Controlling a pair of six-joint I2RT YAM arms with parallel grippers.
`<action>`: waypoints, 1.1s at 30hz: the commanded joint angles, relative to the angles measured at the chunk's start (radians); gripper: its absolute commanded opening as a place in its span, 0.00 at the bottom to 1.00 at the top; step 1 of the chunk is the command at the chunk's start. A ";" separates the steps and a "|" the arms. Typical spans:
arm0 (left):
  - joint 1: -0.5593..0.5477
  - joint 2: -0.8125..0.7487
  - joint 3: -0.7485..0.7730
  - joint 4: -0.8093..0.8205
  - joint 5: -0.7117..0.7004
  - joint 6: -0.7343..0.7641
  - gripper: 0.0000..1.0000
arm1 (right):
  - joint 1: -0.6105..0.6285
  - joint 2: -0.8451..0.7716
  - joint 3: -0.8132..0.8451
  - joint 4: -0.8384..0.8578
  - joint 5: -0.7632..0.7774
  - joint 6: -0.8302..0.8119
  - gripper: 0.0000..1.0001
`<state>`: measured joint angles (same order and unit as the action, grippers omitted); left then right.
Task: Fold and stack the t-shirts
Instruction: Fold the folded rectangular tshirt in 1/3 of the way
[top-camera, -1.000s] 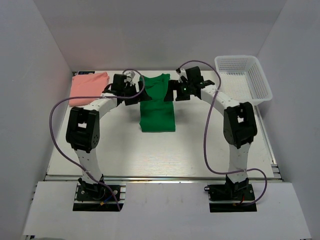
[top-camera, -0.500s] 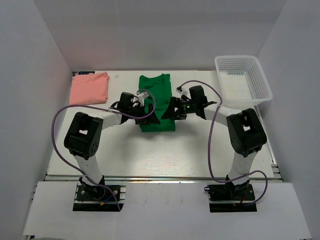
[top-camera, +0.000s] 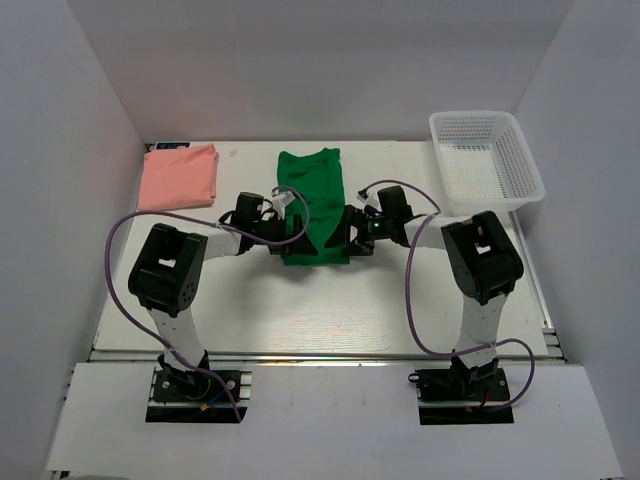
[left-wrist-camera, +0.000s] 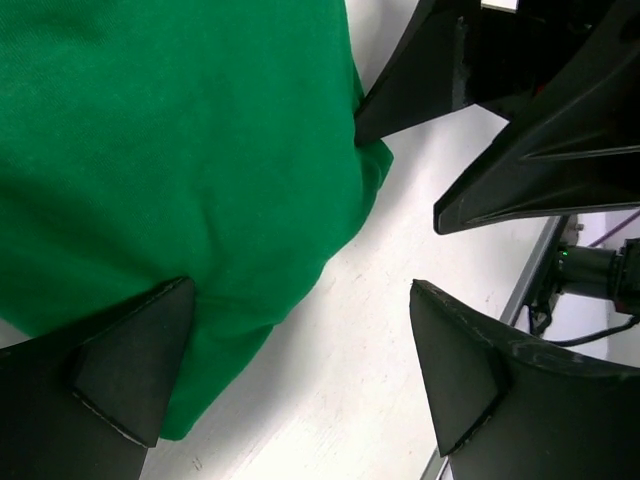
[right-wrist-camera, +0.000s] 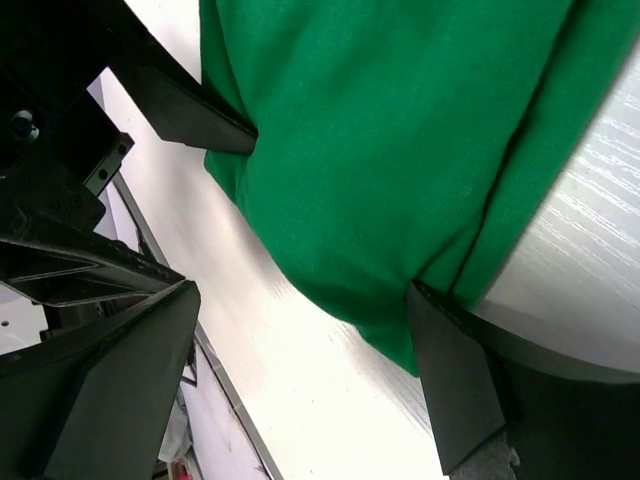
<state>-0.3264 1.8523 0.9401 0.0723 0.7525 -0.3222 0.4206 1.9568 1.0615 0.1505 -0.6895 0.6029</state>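
Note:
The emerald green t-shirt (top-camera: 312, 195) lies in a long folded strip in the middle of the table. My left gripper (top-camera: 296, 236) is low at its near left corner and my right gripper (top-camera: 343, 238) is low at its near right corner. Both are open and hold nothing. In the left wrist view the gripper (left-wrist-camera: 300, 370) straddles the hem of the green t-shirt (left-wrist-camera: 180, 150), with one fingertip (left-wrist-camera: 135, 360) against the cloth. In the right wrist view the gripper (right-wrist-camera: 300, 385) straddles the green t-shirt's corner (right-wrist-camera: 400, 140). The salmon pink t-shirt (top-camera: 180, 177) lies folded at the far left.
A white mesh basket (top-camera: 487, 160) stands at the far right. White walls close in the table on three sides. Purple cables loop from both arms over the table's sides.
Both grippers have moved from the far part of the green t-shirt towards me, down to its near hem, and closer together. The shirts have not moved.

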 joint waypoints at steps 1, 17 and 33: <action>-0.013 -0.020 -0.032 -0.133 -0.178 0.048 1.00 | -0.014 0.028 -0.058 -0.077 0.137 -0.025 0.90; -0.022 -0.369 -0.003 -0.241 -0.329 0.094 1.00 | 0.001 -0.345 -0.139 -0.175 0.219 -0.086 0.90; -0.022 -0.183 -0.123 -0.157 -0.366 0.075 0.66 | 0.007 -0.148 -0.120 -0.161 0.180 -0.071 0.84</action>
<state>-0.3485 1.6535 0.8242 -0.1162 0.3805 -0.2508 0.4210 1.7645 0.9234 -0.0181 -0.4992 0.5320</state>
